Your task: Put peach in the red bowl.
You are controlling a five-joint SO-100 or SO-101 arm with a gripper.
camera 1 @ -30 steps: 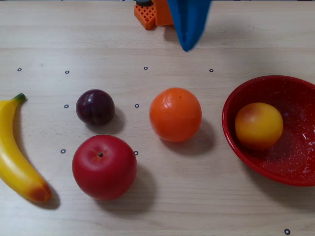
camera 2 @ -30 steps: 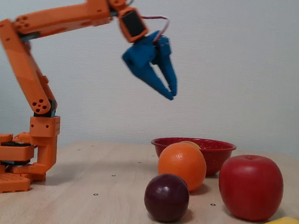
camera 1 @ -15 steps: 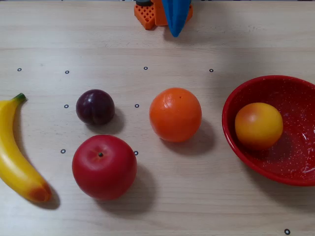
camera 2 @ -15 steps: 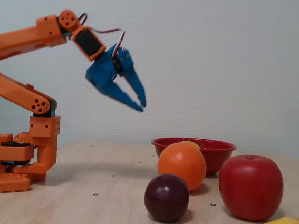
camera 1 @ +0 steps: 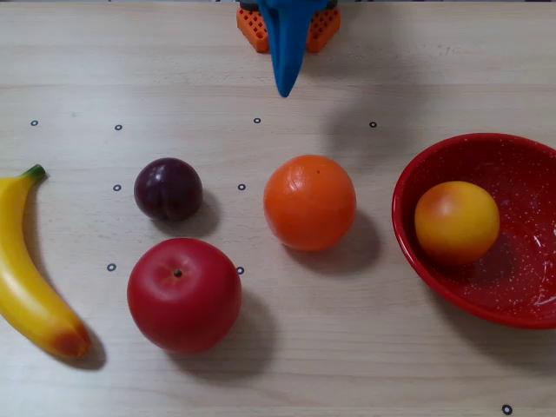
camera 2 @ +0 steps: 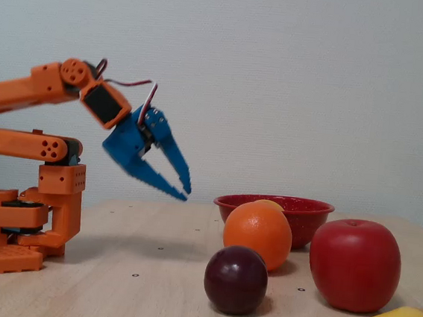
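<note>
From above, the peach sits inside the red bowl at the right, apart from the orange. My gripper points down-frame near the top edge. From the side, my gripper hangs empty above the table, jaws nearly together, well short of the bowl.
</note>
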